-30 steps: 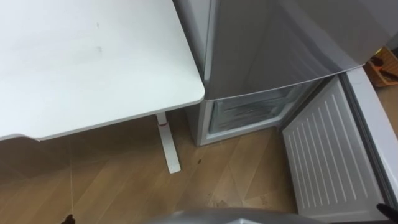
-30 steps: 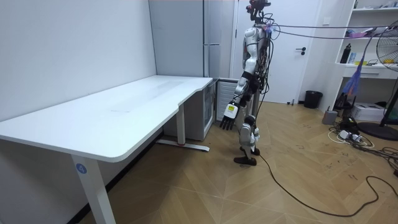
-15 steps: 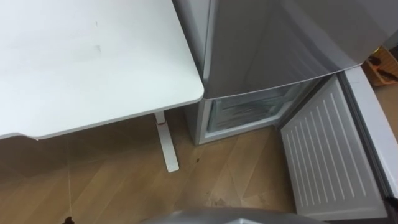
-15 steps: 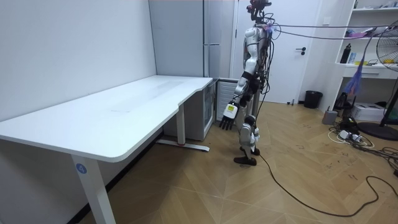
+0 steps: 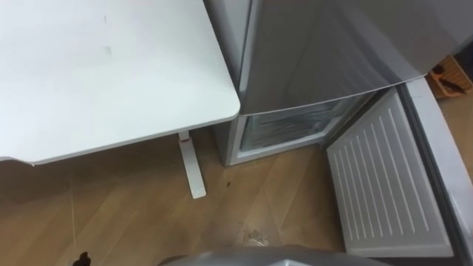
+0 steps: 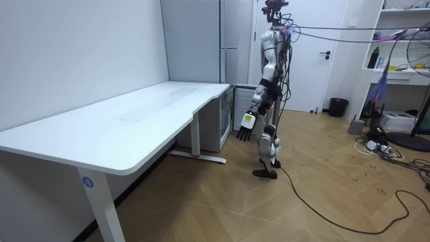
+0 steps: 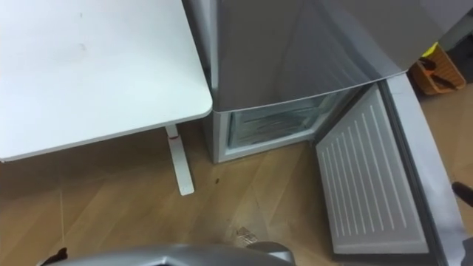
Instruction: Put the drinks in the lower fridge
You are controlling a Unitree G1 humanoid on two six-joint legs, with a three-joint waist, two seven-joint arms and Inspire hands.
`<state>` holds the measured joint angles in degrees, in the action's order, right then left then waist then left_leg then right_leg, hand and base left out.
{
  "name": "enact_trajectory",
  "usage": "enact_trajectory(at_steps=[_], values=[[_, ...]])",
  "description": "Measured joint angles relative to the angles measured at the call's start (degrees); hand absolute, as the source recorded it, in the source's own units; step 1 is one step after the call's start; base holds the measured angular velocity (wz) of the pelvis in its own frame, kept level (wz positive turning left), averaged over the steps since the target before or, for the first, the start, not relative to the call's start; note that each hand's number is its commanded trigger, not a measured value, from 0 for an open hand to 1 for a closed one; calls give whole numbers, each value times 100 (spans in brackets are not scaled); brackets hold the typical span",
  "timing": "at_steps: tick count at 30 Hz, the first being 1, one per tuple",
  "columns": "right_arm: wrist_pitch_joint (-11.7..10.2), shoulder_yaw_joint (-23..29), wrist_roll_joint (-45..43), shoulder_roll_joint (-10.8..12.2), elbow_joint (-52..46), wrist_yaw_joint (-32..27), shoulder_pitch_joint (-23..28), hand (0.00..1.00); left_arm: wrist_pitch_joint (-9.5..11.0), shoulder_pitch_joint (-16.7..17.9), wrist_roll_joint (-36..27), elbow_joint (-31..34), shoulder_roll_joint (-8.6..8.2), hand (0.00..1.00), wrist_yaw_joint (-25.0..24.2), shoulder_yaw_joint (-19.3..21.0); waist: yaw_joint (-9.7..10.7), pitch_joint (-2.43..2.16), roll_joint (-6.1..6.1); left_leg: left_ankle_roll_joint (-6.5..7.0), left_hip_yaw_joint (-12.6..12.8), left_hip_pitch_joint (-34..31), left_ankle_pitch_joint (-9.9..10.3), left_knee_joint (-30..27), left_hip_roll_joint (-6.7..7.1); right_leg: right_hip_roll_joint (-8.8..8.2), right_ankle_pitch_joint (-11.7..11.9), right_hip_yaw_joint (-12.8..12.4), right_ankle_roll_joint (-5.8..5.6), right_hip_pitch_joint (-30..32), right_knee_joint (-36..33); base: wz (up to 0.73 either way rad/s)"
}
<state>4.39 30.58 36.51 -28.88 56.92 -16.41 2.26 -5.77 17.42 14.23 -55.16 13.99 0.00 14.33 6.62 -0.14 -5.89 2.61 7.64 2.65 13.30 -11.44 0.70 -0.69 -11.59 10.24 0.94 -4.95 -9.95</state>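
Two hazards flank the approach, seen from the room. At left, the white table (image 5: 111,74) has its corner just beside the fridge (image 5: 325,52). The left hand (image 6: 245,128) hangs with fingers slack and holds nothing; it could clip that corner on a reach. Centre: the lower compartment (image 5: 284,129) is open and low to the floor, so a deep bend may upset balance. At right, a careless step could strike the open door (image 5: 384,185). Right hand (image 7: 463,191): state cannot be told. Drinks: location cannot be told.
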Motion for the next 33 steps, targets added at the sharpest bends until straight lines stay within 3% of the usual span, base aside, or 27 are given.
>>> enact_trajectory(at_steps=[5,10,15,24,33], values=[[-1,-7,69,-2,3,103,-118,0,-7,-6,1,5,-6,0,-5,-3,-32,12,62,0,-24,-11,0,-25,1,-10,0,40,0,-22,4,4],[0,1,316,-3,275,194,-98,0,-19,94,3,63,-4,0,-4,11,54,-15,135,-1,-69,0,1,-31,1,-16,0,85,0,-94,18,9],[-8,68,395,-63,445,221,-102,0,-40,170,10,126,-3,0,-13,44,94,-8,216,-1,-73,-5,0,-45,0,-16,4,74,7,-91,10,1],[-59,56,1349,-129,1115,357,-53,0,-57,70,6,126,67,0,-19,125,79,-27,258,-2,-136,-158,-1,-152,-6,4,14,120,23,-12,9,2],[53,-508,1415,-53,1655,1008,-93,0,-178,-136,133,115,68,0,-139,-37,-100,1,283,-4,-214,-204,0,-208,-6,6,23,210,36,-14,10,4]])
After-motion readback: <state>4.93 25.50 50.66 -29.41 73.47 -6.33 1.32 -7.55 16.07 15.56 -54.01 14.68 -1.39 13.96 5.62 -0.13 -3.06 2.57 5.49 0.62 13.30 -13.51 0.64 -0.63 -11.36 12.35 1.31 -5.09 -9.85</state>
